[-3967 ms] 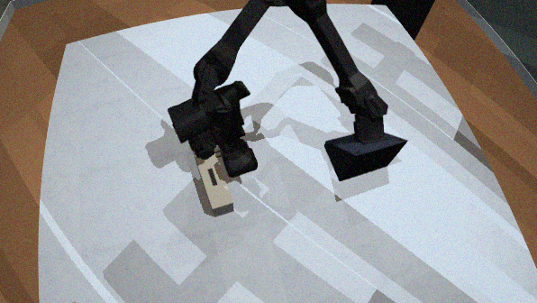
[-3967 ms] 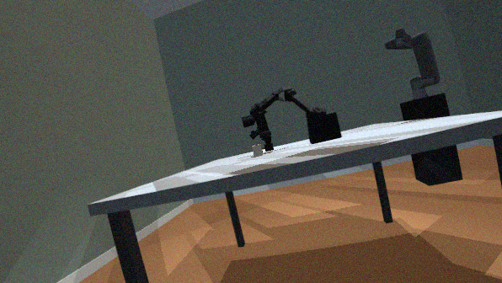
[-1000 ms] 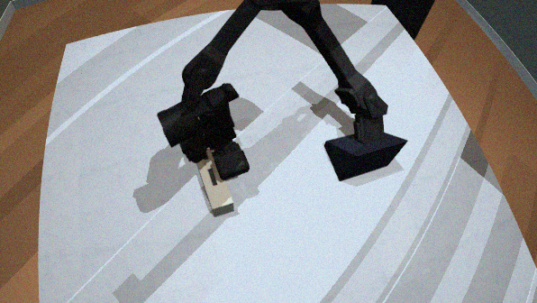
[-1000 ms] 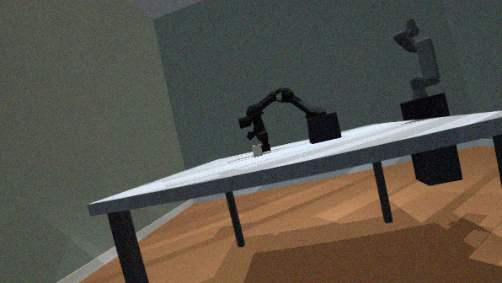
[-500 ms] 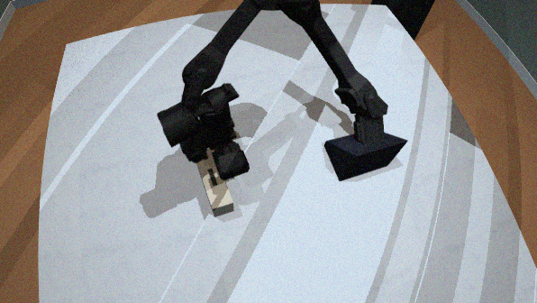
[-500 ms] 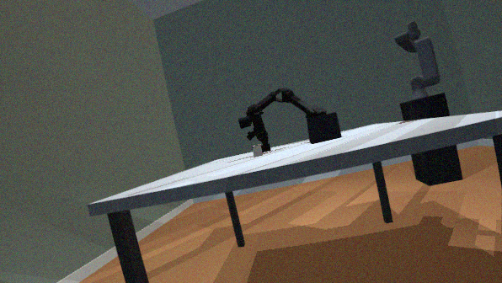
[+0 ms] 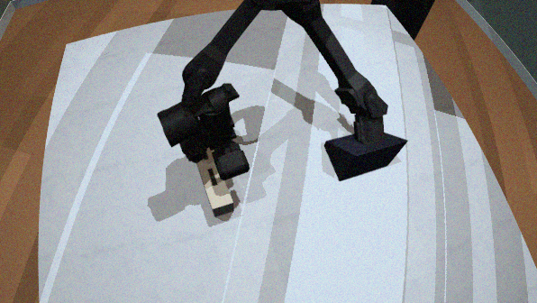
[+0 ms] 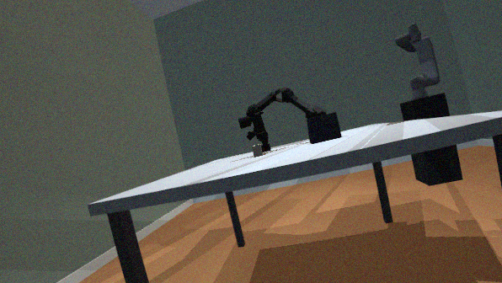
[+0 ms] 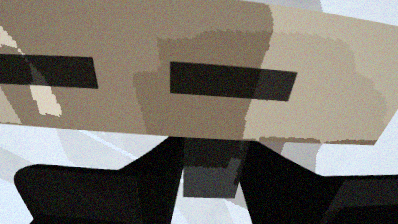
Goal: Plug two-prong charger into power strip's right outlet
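The beige power strip [image 7: 219, 197] [image 8: 258, 151] [image 9: 330, 115] lies on the table, with a dark end face. Two dark slots show in its top in the wrist view, the right one [image 9: 230, 81] whole and the left one [image 9: 50, 71] cut by the frame edge. My gripper [image 9: 209, 135] [image 8: 265, 146] is shut on the dark charger [image 9: 210, 182], at the strip's long near edge in the wrist view, in line with the right slot. The charger's prongs are hidden, and its height over the strip cannot be told. In the top view the arm covers the fingertips.
The arm's dark base block [image 7: 365, 158] [image 8: 324, 127] stands on the white table [image 7: 135, 257] [image 8: 168, 185]. Another grey arm [image 8: 429, 63] stands on a black pedestal [image 8: 425, 107] beyond the table. Shadows fall around the strip.
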Motion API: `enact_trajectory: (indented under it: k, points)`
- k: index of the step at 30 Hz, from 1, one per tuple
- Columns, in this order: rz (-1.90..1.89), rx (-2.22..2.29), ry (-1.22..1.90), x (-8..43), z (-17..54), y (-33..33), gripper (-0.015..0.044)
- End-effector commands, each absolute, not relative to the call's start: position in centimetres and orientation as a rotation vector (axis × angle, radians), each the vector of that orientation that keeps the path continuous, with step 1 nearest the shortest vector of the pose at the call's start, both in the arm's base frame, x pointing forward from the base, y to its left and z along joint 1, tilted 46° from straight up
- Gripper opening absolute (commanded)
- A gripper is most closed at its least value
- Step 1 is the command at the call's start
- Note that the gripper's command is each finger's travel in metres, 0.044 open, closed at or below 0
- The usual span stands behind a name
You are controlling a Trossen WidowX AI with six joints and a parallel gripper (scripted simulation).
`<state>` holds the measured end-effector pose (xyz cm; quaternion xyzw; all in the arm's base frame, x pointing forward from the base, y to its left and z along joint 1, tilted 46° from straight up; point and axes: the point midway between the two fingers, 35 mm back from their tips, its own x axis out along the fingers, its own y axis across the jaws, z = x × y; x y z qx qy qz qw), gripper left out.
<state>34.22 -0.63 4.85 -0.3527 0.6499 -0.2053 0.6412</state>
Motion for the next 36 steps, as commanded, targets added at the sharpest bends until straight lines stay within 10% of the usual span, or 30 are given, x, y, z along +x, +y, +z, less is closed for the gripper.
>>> enact_trajectory:
  k: [1, 5, 22, 36]
  points:
    - [-0.468, -0.804, 1.481, 34.23, 4.84, -0.62, 0.0]
    - [-0.468, -0.804, 1.481, 34.23, 4.84, -0.62, 0.0]
    - [-0.468, -0.804, 1.481, 34.22, 4.84, -0.63, 0.044]
    - [-0.468, -0.801, 1.476, 33.83, 4.86, -0.72, 0.044]
